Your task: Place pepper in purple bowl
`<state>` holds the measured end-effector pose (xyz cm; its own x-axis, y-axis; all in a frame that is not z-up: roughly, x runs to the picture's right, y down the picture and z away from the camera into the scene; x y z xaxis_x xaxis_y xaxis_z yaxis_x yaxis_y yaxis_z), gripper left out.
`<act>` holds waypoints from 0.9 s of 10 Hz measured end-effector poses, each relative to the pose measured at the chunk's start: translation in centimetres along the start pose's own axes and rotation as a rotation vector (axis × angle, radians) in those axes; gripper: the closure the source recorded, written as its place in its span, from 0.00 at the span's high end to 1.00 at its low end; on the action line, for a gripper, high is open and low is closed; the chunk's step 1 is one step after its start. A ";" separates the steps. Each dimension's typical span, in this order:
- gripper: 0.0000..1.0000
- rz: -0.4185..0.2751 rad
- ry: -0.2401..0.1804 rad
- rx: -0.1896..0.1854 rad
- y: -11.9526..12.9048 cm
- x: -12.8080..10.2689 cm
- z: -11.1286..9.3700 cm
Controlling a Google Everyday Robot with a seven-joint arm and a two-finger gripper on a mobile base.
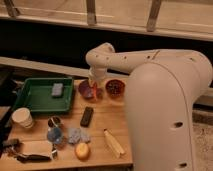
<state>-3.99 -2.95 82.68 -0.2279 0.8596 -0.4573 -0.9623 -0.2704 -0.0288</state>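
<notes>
The purple bowl [85,89] stands at the back of the wooden table, left of a dark red bowl [115,87]. My gripper [94,83] hangs from the white arm right over the purple bowl's right side. It is shut on the pepper [95,91], a slim orange-red sliver that points down from the fingers to just above the bowl's rim. The arm's wrist hides the gripper's upper part.
A green tray [35,102] holding a grey block [57,89] lies to the left. A black bar [87,116], a yellow corn cob [114,143], an orange fruit [82,150], a white cup [22,118] and small blue items [55,135] are spread across the front. The table's right edge runs beside my white body.
</notes>
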 end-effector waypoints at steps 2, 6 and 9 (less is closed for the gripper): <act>0.00 0.005 -0.003 -0.002 -0.3 0.1 0.0; 0.00 0.007 -0.134 -0.034 0.8 -3.5 0.3; 0.07 0.005 -0.154 -0.064 2.5 -4.9 1.6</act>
<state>-5.56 -7.16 86.27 -0.2575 0.9131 -0.3160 -0.9508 -0.2977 -0.0855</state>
